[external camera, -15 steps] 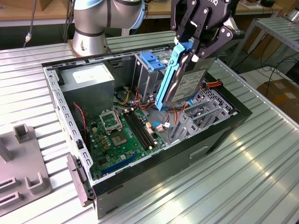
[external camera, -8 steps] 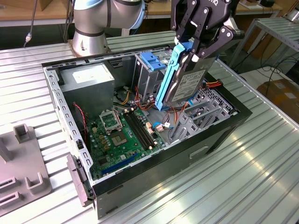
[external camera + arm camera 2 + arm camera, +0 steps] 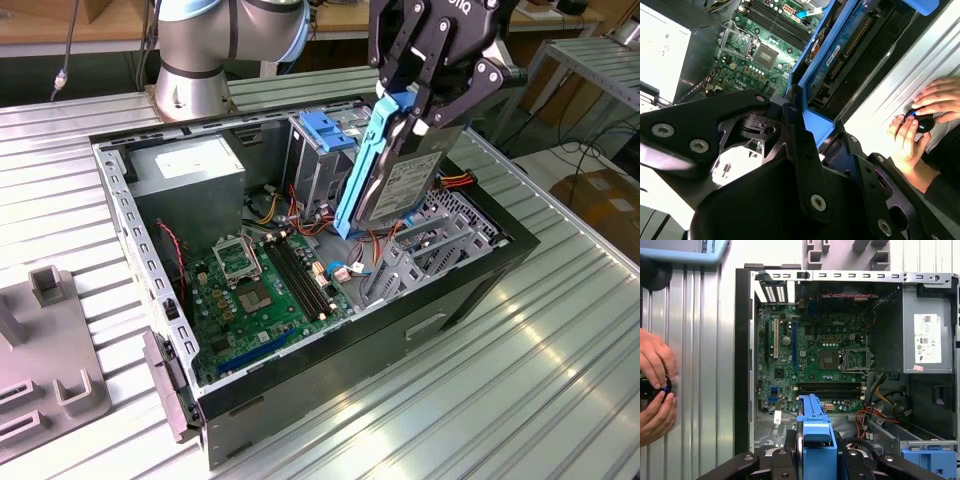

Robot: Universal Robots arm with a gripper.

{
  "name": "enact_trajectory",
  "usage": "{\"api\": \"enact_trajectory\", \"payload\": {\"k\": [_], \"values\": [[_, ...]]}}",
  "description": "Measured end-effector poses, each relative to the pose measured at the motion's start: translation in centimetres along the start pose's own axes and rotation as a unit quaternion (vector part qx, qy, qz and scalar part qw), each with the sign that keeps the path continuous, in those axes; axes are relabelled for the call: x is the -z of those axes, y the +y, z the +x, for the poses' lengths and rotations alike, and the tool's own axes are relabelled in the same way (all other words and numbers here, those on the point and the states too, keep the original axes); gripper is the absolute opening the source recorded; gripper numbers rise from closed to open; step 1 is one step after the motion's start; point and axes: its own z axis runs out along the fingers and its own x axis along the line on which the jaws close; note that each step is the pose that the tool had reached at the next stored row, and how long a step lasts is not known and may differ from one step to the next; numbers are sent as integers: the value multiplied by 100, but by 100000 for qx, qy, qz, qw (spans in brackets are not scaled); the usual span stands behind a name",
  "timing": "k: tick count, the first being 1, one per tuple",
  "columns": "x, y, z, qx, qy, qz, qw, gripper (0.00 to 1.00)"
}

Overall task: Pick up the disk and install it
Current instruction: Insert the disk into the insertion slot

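The disk (image 3: 405,185), a grey metal drive with a white label and a blue carrier frame (image 3: 358,170), hangs tilted on edge above the open computer case (image 3: 150,250). My gripper (image 3: 415,115) is shut on its upper end. It hangs beside the metal drive cage topped by a blue bracket (image 3: 325,130). In the second wrist view the disk (image 3: 850,45) shows its circuit-board side between the black fingers (image 3: 795,130). In the first wrist view the blue carrier (image 3: 815,430) sticks out from the gripper (image 3: 815,457) over the motherboard (image 3: 815,365).
A grey power-supply box (image 3: 190,165) with a white sticker fills the case's far corner. Red and orange cables (image 3: 285,205) run near the cage. A grey fixture (image 3: 50,340) lies at the exterior view's left. A person's hands (image 3: 920,120) rest on a small black object outside the case.
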Motion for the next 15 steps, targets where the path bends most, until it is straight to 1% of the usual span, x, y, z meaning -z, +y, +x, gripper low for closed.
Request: {"api": "enact_trajectory", "payload": {"k": [7, 9, 10, 11, 13, 14, 15], "values": [[-1, -4, 81, -3, 0, -2, 100000, 37], [-2, -28, 88, -4, -4, -4, 100000, 37], [-3, -49, 91, -3, -8, -8, 100000, 37], [-6, -93, 96, -7, -6, -12, 100000, 37], [-11, -200, 106, -5, 11, -29, 100000, 37], [-22, -254, 128, -6, 4, -28, 100000, 37], [-28, -270, 142, -5, 2, -27, 100000, 37]]}}
